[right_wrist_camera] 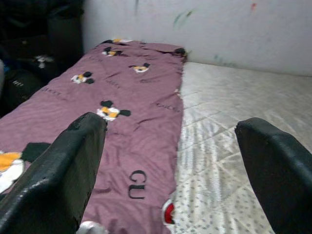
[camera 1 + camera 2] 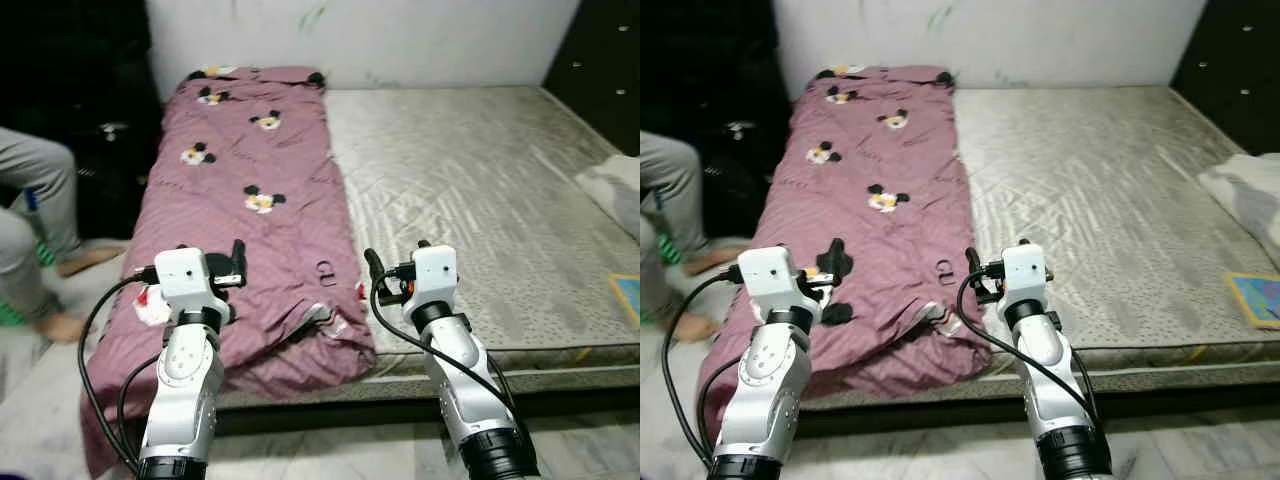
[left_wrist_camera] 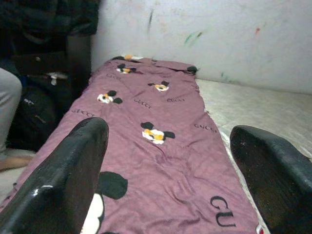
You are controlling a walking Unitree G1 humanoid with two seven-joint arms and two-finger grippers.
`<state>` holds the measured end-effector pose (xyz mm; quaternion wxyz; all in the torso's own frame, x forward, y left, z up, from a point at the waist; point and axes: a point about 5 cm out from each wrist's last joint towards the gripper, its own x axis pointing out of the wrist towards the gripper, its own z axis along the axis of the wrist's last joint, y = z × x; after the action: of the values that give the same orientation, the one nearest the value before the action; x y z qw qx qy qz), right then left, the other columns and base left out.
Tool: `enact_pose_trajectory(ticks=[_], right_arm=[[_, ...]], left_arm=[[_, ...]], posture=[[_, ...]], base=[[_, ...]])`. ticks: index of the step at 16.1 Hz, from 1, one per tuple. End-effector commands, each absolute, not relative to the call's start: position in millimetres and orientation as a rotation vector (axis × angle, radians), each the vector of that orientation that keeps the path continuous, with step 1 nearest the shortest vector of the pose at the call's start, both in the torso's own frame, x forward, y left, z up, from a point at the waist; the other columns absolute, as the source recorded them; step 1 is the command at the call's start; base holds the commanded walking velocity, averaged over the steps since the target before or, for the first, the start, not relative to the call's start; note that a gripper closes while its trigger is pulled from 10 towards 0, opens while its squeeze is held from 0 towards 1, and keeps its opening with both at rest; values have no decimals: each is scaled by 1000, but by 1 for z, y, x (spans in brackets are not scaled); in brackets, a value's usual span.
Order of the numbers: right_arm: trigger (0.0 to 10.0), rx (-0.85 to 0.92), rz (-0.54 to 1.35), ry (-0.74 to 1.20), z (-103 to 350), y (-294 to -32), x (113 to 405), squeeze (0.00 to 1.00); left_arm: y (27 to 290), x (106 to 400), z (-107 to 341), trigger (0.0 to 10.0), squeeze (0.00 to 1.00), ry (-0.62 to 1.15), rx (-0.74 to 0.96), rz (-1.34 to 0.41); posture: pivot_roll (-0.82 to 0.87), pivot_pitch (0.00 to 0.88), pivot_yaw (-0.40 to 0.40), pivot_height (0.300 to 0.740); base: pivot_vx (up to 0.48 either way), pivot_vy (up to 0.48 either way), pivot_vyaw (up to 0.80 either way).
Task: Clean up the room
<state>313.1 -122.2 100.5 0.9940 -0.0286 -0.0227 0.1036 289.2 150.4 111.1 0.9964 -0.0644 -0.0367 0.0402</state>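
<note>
Left eye view: blanket (image 2: 255, 190) along mattress (image 2: 470, 190) edge

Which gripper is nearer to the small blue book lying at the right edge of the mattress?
Right. The right gripper hovers over the mattress's front edge, on the same side as the blue book. The left gripper is farther away, above the purple blanket.

A: What's on the bed in front of me?

B: Maroon blanket (image 2: 250, 210) w/ cartoon mouse prints & lettering, spread lengthwise along the left side of the mattress (image 2: 480, 200), from the wall end to the near edge.

A: Flat?

B: Mostly. Near end is rumpled, w/ folds, and drapes over the mattress edge toward the floor.
</note>
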Motion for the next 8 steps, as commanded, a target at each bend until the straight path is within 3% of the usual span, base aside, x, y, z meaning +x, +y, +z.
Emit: enact_pose_trajectory(ticks=[1, 8], right_arm=[[10000, -64, 219, -58, 104, -119, 315, 0], [10000, -68, 244, -58, 106, -116, 317, 0]], left_arm=[[155, 287, 114, 10000, 0, -92, -130, 92], [157, 284, 114, 10000, 0, -100, -136, 107]], posture=[[26, 29, 4, 740], [31, 46, -20, 740]], base=[[0, 0, 0], [322, 0, 0]])
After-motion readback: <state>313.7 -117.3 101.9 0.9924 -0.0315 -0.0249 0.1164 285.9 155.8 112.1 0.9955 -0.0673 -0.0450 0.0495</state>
